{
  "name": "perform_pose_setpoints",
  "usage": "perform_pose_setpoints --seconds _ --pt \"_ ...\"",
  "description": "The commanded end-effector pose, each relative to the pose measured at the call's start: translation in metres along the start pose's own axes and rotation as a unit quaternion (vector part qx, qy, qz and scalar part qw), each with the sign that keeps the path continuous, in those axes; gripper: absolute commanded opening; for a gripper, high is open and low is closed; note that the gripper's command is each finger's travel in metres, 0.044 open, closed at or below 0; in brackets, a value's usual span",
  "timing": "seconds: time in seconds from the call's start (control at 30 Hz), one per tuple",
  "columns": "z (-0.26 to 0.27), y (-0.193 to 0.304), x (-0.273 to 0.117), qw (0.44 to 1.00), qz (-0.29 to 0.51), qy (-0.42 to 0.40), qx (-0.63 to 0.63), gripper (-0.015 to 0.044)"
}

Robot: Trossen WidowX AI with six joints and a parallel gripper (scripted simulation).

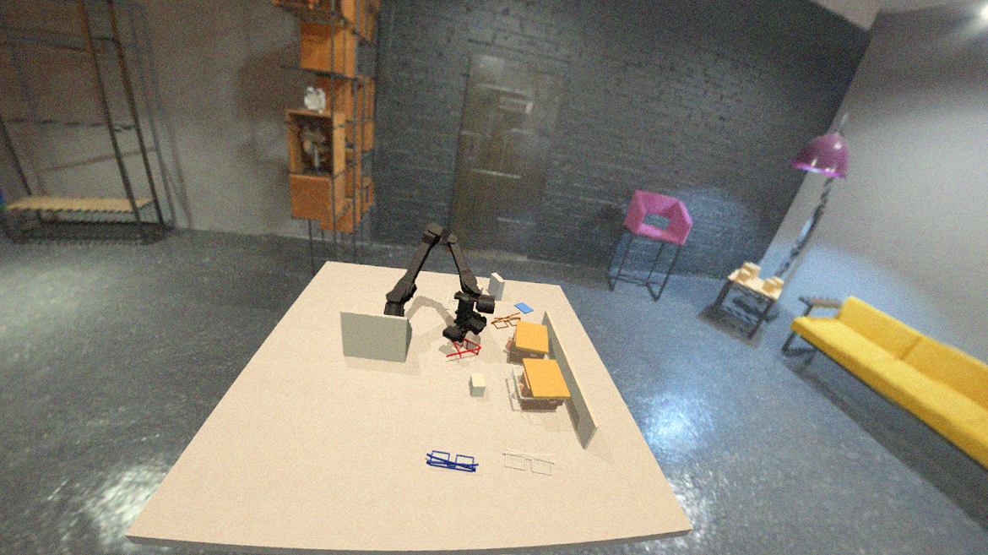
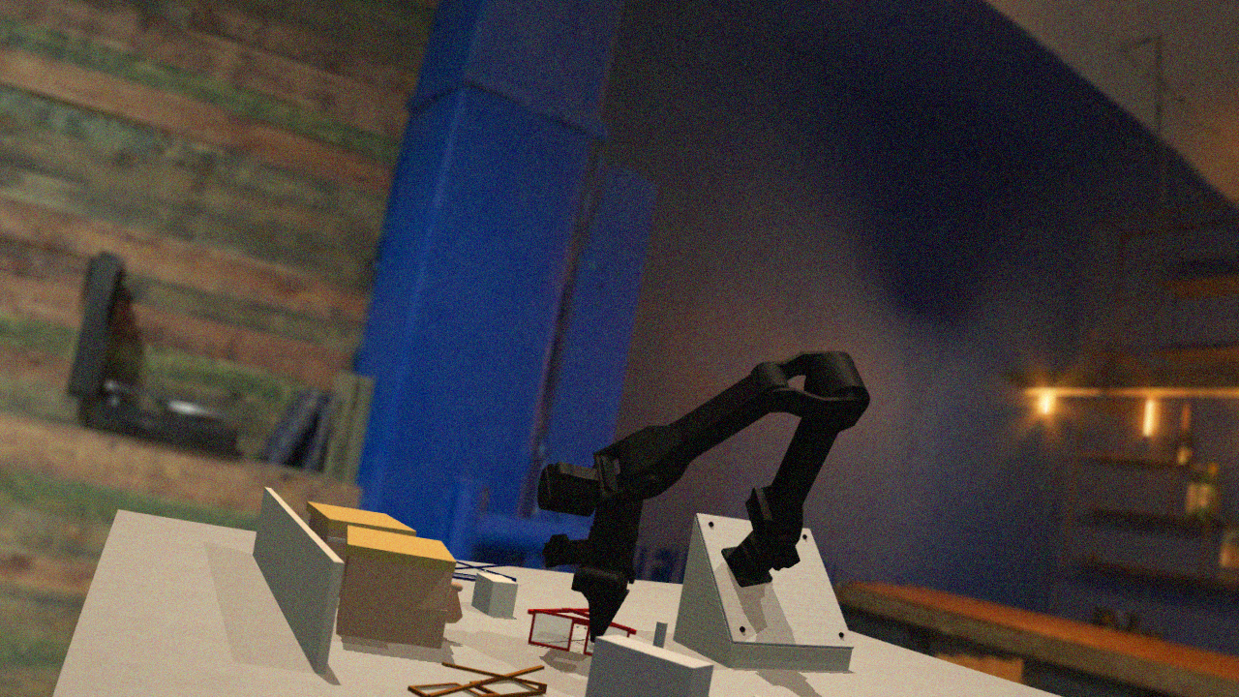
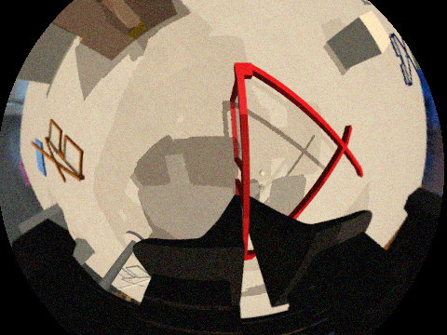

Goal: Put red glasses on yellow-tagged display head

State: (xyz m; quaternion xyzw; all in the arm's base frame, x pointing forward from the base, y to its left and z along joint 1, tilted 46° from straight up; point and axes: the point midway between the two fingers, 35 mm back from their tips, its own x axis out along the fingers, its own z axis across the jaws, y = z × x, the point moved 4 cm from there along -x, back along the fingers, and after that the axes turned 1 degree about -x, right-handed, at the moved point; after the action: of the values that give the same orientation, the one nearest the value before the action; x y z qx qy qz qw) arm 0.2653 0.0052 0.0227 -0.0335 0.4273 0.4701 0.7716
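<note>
Red glasses — pinched by the black hand.

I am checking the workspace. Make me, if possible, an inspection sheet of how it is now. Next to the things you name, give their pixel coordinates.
Surface: pale table [image 1: 283, 454] [image 2: 173, 555] [image 3: 396, 163], no spill seen
Job's things: red glasses [image 1: 463, 353] [image 2: 570, 637] [image 3: 244, 140] not on a head; two yellow-topped heads, target unclear
Clutter: brown glasses [image 1: 506, 321] [image 2: 492, 675] [image 3: 58, 159], blue glasses [image 1: 451, 466] [image 2: 485, 571] [image 3: 400, 60], others
Gripper [image 1: 453, 340] [image 2: 597, 637] [image 3: 240, 199]: shut, apparently on the red frame
Cables: nothing seen
Surroundings: yellow sofa [image 1: 924, 363], pink chair [image 1: 654, 233], away from the table
</note>
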Motion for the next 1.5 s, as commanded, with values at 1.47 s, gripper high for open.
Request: perform_pose_setpoints --seconds 1.47 --pt "0.093 0.009 -0.102 0.992 -0.01 0.013 0.128 0.0"
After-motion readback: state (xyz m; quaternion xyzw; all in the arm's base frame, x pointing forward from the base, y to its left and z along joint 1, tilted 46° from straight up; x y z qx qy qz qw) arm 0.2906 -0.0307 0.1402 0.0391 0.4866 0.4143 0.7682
